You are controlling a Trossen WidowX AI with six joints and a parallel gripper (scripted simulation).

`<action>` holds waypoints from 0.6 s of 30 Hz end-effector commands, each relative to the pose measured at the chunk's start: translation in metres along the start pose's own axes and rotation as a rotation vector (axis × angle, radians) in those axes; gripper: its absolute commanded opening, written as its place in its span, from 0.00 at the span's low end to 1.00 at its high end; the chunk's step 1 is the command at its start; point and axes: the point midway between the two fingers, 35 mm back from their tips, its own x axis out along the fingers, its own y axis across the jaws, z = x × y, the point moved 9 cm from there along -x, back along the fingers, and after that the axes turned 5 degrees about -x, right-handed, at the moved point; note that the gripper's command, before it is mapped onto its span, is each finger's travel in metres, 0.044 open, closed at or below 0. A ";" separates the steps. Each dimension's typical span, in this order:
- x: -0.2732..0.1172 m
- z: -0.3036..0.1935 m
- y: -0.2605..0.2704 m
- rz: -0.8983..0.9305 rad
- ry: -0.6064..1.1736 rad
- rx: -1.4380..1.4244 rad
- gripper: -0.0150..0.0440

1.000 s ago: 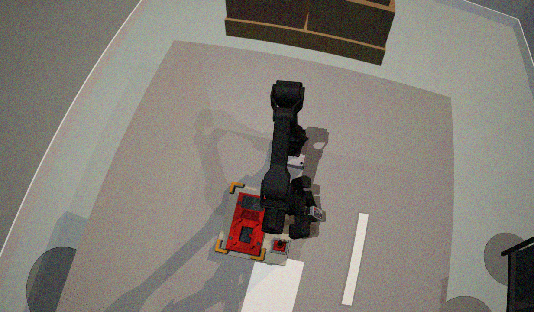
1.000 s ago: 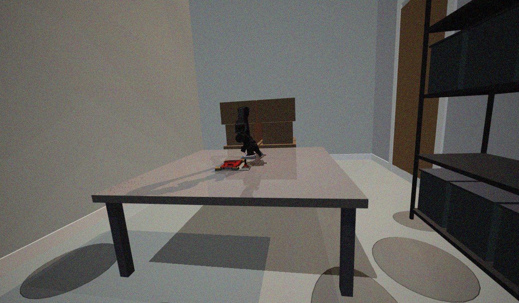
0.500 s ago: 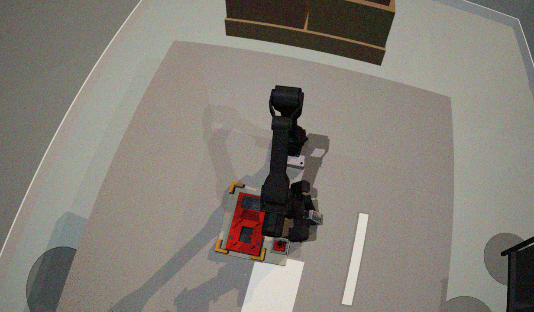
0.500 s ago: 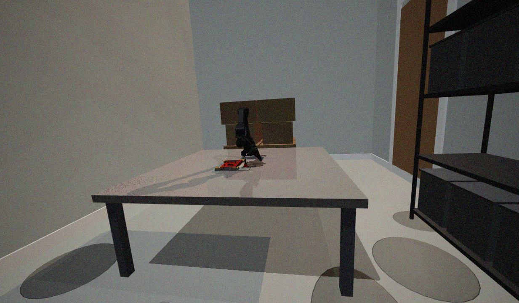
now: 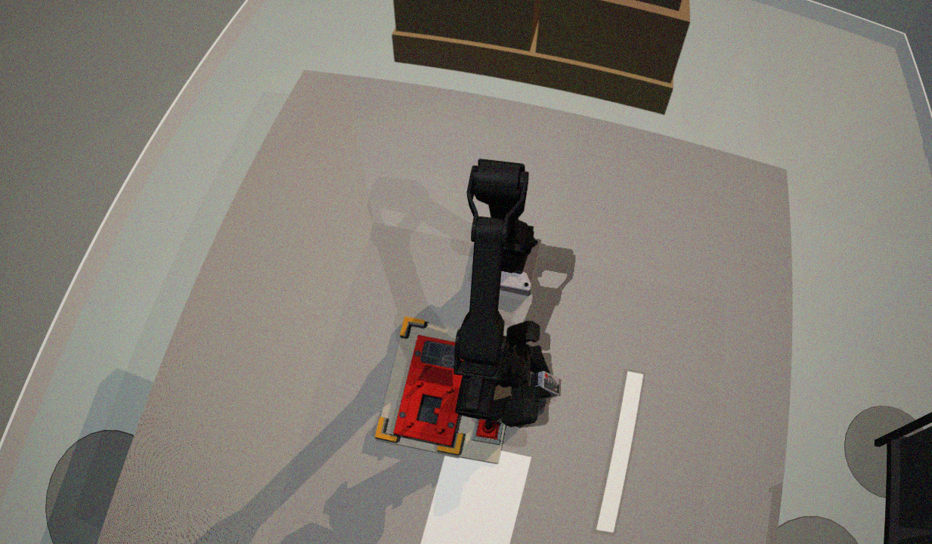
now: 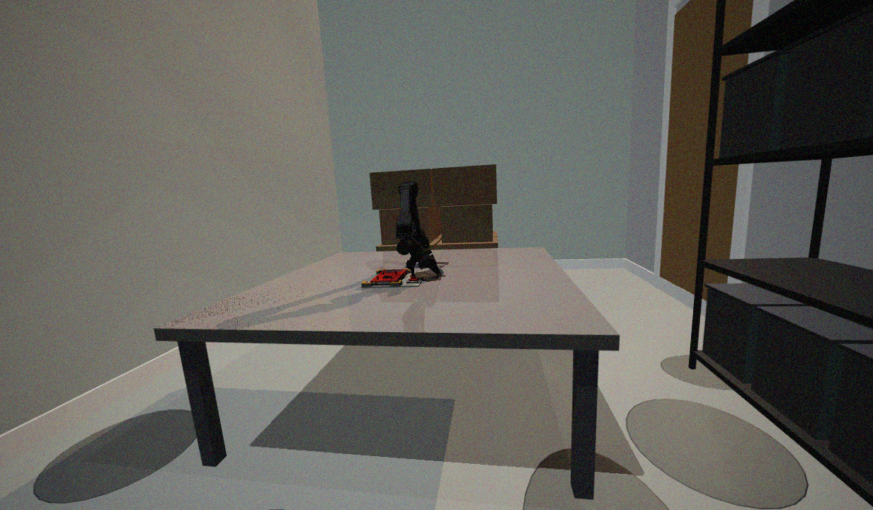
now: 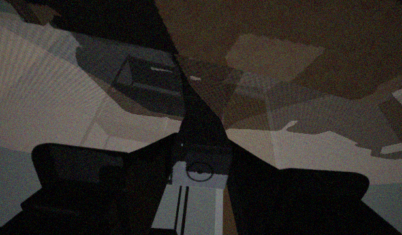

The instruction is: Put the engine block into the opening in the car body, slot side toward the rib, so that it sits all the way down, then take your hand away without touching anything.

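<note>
Because the black arm [image 5: 485,270] [image 6: 407,212] overhangs the work in the top view, it hides part of the red car body [image 5: 411,392] [image 6: 388,274] and one corner of its setting; three orange corner brackets show. Deep shade makes the wrist view hard to read, and the engine block [image 7: 201,155] appears there as a pale grey block with a dark ring on its face, its slot side impossible to tell. It sits between the fingers of the gripper [image 5: 523,372] [image 6: 426,261] [image 7: 202,153], which is clamped on it. In the top view the gripper stands to the right of the car body, rather than above its dark opening [image 5: 426,409]. The red-based post [image 5: 487,427] [image 6: 413,279] stands close by the wrist, leaving little apparent room on that side; contact cannot be judged. The table's [image 6: 388,339] edges lie well away from the gripper.
</note>
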 end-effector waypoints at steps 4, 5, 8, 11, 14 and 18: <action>0.000 0.000 0.000 0.000 0.001 0.000 0.39; 0.000 0.000 0.000 0.000 0.001 0.000 0.43; 0.000 0.000 0.000 0.000 0.001 0.000 0.57; 0.000 0.000 0.000 0.000 0.001 0.000 0.70; 0.000 0.000 0.000 0.000 0.001 0.000 0.83; 0.000 0.000 0.000 0.000 0.001 0.000 1.00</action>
